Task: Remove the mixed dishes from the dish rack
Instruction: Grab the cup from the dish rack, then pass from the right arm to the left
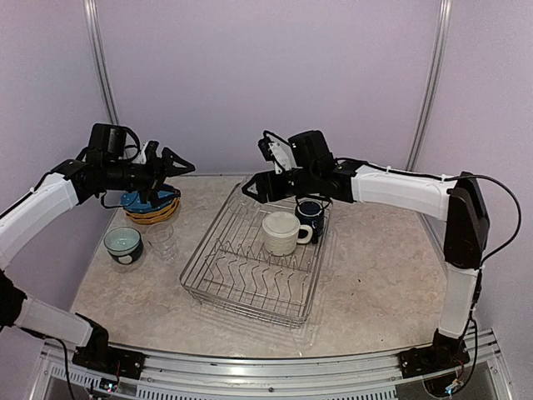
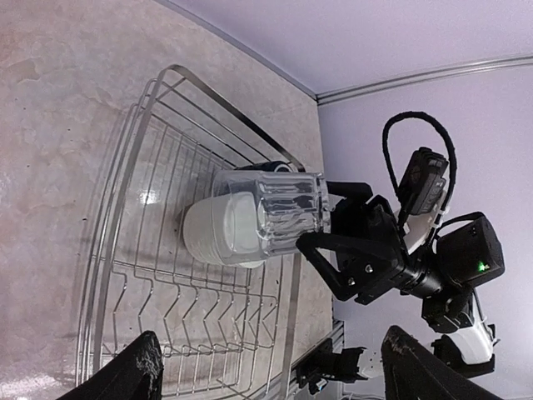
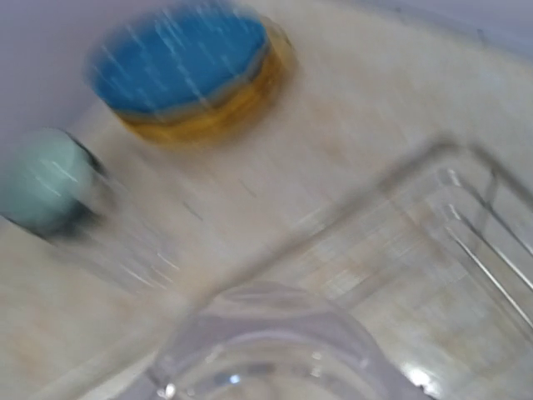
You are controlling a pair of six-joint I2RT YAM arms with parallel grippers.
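At the near end of the worktop [image 1: 375,283], the dish rack [image 1: 241,273] shows bare plate tines. Toward its 1 o'clock corner, a cream mug [image 1: 281,232] and a navy mug [image 1: 311,218] sit inside, close together.

At 9 o'clock of the rack, a teal-and-black bowl [image 1: 123,243] and a clear tumbler [image 1: 164,240] stand just beside each other on the worktop. At 10 o'clock sits a stack of blue and yellow plates [image 1: 150,204].

Above the rack's 11 o'clock corner, the right fingers [image 2: 321,246] grasp a second tumbler [image 2: 287,212] by one end. It is clear ribbed glass, held clear of the wires. The left fingers [image 2: 137,375] are released and spread wide, with nothing between them, above the plates.

Assessment: the step in hand is carrying this glass out of the rack. The next move calls for a handover to the left fingers and an upright set-down beside the standing glass without knocking it. Both mugs remain to be unloaded.
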